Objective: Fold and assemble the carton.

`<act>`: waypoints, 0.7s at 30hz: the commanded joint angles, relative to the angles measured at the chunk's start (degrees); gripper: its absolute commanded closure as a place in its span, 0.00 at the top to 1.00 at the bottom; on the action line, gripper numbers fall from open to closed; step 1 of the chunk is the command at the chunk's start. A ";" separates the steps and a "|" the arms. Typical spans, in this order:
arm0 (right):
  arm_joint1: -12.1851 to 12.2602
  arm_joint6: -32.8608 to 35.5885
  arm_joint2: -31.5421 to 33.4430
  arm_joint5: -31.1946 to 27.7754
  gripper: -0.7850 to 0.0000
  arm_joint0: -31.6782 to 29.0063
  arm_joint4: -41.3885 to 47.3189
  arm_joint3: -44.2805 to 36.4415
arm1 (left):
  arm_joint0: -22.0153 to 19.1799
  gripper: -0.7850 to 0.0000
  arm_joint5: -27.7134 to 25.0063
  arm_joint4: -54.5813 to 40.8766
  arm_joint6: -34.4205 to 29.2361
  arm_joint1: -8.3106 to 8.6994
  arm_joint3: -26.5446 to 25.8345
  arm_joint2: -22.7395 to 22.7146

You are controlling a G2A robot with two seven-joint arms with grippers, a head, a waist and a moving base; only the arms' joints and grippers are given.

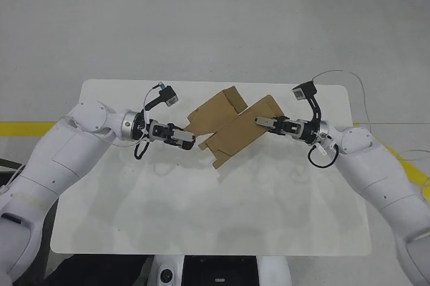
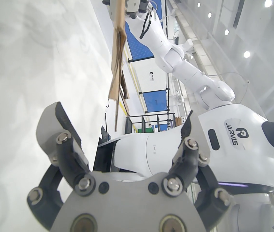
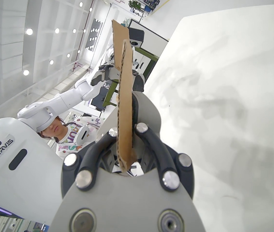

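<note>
Carton point(image 1: 236, 125), flat brown cardboard, hanging tilted above far-middle of table point(image 1: 200, 214), not lying on it. R gripper point(image 3: 129, 112) clamping carton's edge on robot's right, fingers closing tight on cardboard. L gripper point(image 2: 124, 114) sitting just beside opposite edge, fingers spread apart, gripping nothing; contact w/ cardboard unclear. Arms stretching in from either side.

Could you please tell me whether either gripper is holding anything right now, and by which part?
The right gripper holds the flattened carton by the edge at the end nearest it. The left gripper is open and holds nothing.
</note>
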 commanded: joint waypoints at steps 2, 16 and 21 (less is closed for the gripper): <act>-0.62 -0.58 -0.03 -0.10 0.00 0.22 -0.99 0.96 | 0.75 1.00 -1.48 -0.63 1.51 -0.35 0.84 -0.93; -2.72 -4.47 1.24 -0.19 0.00 0.31 -6.08 4.38 | 2.94 1.00 -0.18 -1.04 0.21 -1.55 -0.14 -4.31; -3.08 -4.93 2.01 0.04 0.00 0.14 -7.72 5.08 | 3.56 1.00 0.90 -0.16 -0.87 -1.66 -0.34 -5.61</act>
